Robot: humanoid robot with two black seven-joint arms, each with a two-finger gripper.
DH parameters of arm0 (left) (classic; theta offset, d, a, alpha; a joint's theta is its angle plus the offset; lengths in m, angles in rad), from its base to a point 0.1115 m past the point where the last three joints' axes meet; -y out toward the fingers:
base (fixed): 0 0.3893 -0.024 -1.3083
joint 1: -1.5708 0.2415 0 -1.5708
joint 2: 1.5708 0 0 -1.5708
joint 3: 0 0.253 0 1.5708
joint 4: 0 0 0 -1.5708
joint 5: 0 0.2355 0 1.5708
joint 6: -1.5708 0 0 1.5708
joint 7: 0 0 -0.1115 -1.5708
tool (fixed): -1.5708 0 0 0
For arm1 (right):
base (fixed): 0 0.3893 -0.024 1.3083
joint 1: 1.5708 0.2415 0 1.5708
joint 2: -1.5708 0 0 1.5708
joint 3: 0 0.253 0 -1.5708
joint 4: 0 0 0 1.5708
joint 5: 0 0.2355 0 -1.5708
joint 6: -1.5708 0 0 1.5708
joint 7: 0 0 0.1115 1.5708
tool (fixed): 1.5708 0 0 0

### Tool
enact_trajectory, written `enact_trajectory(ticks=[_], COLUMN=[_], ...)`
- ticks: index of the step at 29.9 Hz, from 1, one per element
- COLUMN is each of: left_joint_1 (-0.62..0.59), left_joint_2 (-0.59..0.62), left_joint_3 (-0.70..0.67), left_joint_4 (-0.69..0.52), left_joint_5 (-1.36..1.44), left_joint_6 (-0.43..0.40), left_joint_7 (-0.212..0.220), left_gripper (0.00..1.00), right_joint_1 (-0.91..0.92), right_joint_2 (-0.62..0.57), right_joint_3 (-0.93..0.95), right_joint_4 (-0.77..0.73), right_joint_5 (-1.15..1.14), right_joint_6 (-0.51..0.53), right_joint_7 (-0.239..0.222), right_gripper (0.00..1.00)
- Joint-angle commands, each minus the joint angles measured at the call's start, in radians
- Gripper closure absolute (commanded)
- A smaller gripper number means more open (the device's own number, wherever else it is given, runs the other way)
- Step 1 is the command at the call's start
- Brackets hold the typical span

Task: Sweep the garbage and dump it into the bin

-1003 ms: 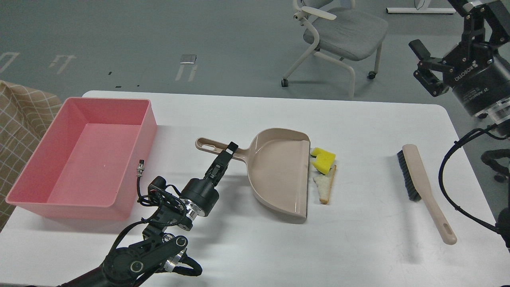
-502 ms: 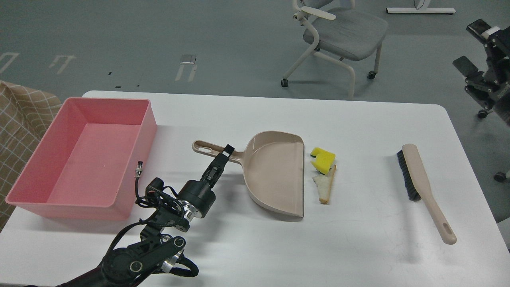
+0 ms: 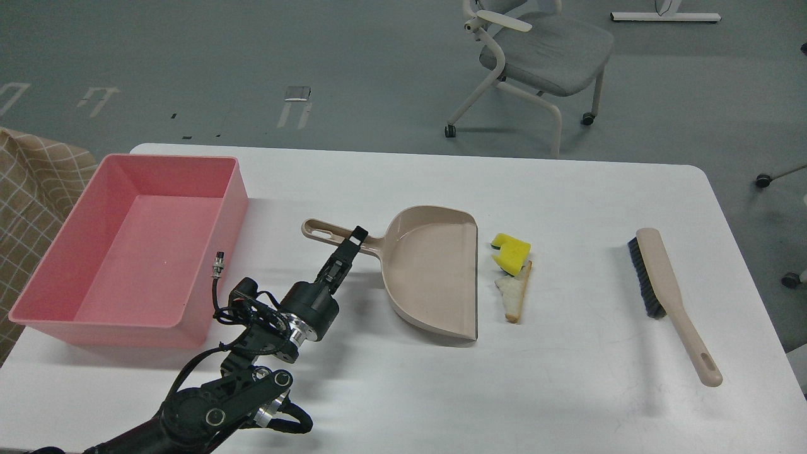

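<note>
The yellow sponge block [image 3: 512,251] and the triangular bread slice [image 3: 514,295] lie together on the white table [image 3: 567,384], right of centre. The beige dustpan [image 3: 432,274] lies just left of them, its open lip facing them with a small gap between. My left gripper [image 3: 352,244] is shut on the dustpan's handle [image 3: 320,230]. The pink bin [image 3: 232,208] stands at the table's left side and holds nothing. My right gripper is out of view.
A beige hand brush [image 3: 669,296] with dark bristles lies at the right of the table, handle toward me. A grey office chair [image 3: 542,50] stands beyond the far edge. A checked cloth [image 3: 31,189] hangs left of the bin.
My left gripper has pulled the dustpan a little to the left, away from the sponge and bread. My right arm has swung out of the view at the upper right.
</note>
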Motion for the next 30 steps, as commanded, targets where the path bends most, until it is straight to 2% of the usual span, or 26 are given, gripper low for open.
enact_trajectory(ticks=[1, 7, 17, 23, 26, 30], left_joint_1=[0.002, -0.012, -0.05, -0.067, -0.066, -0.067], left_joint_2=[0.0, -0.001, -0.003, -0.003, -0.005, -0.005], left_joint_3=[0.002, 0.043, 0.077, 0.117, 0.117, 0.117], left_joint_4=[0.0, 0.027, 0.043, 0.058, 0.058, 0.063], left_joint_5=[0.001, -0.001, 0.001, -0.001, -0.001, -0.001], left_joint_6=[0.0, 0.0, -0.002, 0.0, 0.0, 0.0], left_joint_7=[0.001, 0.005, 0.006, 0.006, 0.006, 0.006], left_gripper=[0.8, 0.8, 0.8, 0.8, 0.8, 0.8], right_joint_1=[-0.036, -0.087, -0.225, -0.289, -0.311, -0.309], right_joint_2=[-0.004, -0.021, -0.246, -0.306, -0.31, -0.247], right_joint_3=[-0.002, -0.001, -0.015, -0.038, -0.079, -0.168], right_joint_4=[0.008, 0.011, 0.015, 0.014, 0.003, -0.012], right_joint_5=[-0.022, -0.138, -0.256, -0.301, -0.368, -0.495], right_joint_6=[0.0, 0.0, 0.0, 0.0, 0.0, 0.0], right_joint_7=[0.002, -0.002, -0.006, -0.004, -0.004, -0.007], right_gripper=[0.0, 0.0, 0.01, 0.01, 0.01, 0.01])
